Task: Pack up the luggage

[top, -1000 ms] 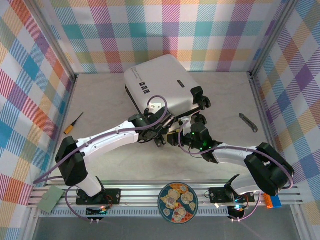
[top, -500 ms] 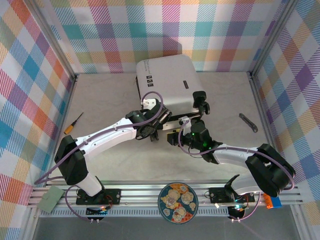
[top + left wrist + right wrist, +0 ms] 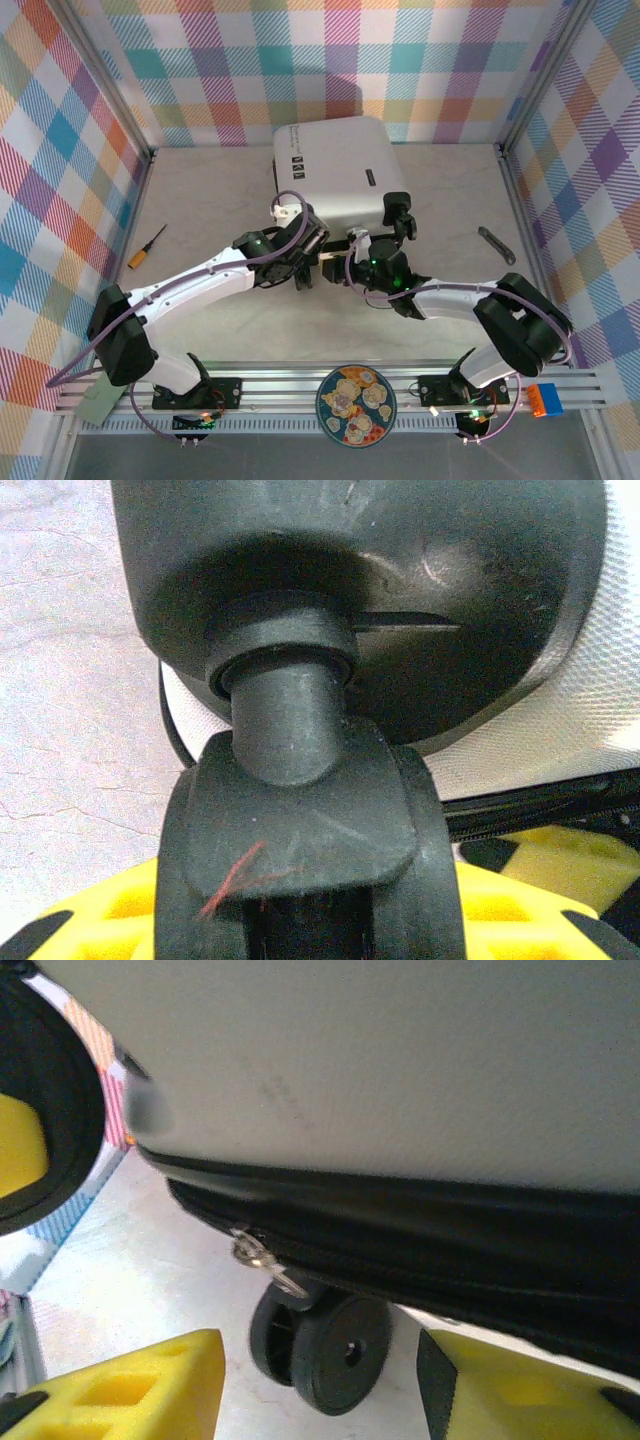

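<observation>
Silver zipper pull (image 3: pixel 263 1258) (right wrist close-up) on luggage (image 3: pixel 400 1070).

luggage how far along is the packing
Done: the luggage lies closed, its zipper band looks shut. In hand: the left gripper clamps a wheel; the right gripper, open, hovers by the same end. Left: probably just final positioning, though its contents are hidden.

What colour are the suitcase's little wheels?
Black. The right wrist view shows a wheel best.
</observation>
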Motion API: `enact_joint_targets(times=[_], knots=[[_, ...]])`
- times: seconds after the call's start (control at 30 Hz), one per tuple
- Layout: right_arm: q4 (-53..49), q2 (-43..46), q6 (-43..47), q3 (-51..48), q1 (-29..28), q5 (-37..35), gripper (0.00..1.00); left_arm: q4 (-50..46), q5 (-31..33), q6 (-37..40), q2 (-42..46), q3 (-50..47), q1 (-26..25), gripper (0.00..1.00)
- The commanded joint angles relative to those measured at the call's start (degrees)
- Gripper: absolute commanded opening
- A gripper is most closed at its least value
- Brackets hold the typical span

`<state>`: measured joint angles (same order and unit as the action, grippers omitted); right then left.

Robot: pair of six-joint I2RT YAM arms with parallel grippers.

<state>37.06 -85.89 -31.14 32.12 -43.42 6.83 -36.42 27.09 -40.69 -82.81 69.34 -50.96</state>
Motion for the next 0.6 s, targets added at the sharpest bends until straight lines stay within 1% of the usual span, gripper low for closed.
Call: enact_joint_targets(times=[0.0,0.17,0.37,0.47,0.57], knots=[[4.07,-1.92,-3.62,2.39,-1.20,0.19,0.54,4.84,-0.14,-0.73,4.48,-0.71,-1.35,0.15],[4.36,-3.82,-5.23,3.62,-2.11,-0.15,0.54,7.13,-1.05,-1.55,5.36,-2.03,-1.34,0.14],[4.81,-5.46,-8.21,3.99,-2.09,-3.51,0.50,7.92,-1.58,-2.00,6.91,-3.06,-1.35,0.14],[7.78,-6.95,-10.21,3.77,-2.10,-3.84,0.47,8.04,-1.87,-2.08,7.27,-3.34,-1.38,0.14],[9.39,-8.51,-11.97,4.26,-2.11,-3.80,0.39,8.28,-1.95,-2.24,7.65,-3.84,-1.36,0.14]])
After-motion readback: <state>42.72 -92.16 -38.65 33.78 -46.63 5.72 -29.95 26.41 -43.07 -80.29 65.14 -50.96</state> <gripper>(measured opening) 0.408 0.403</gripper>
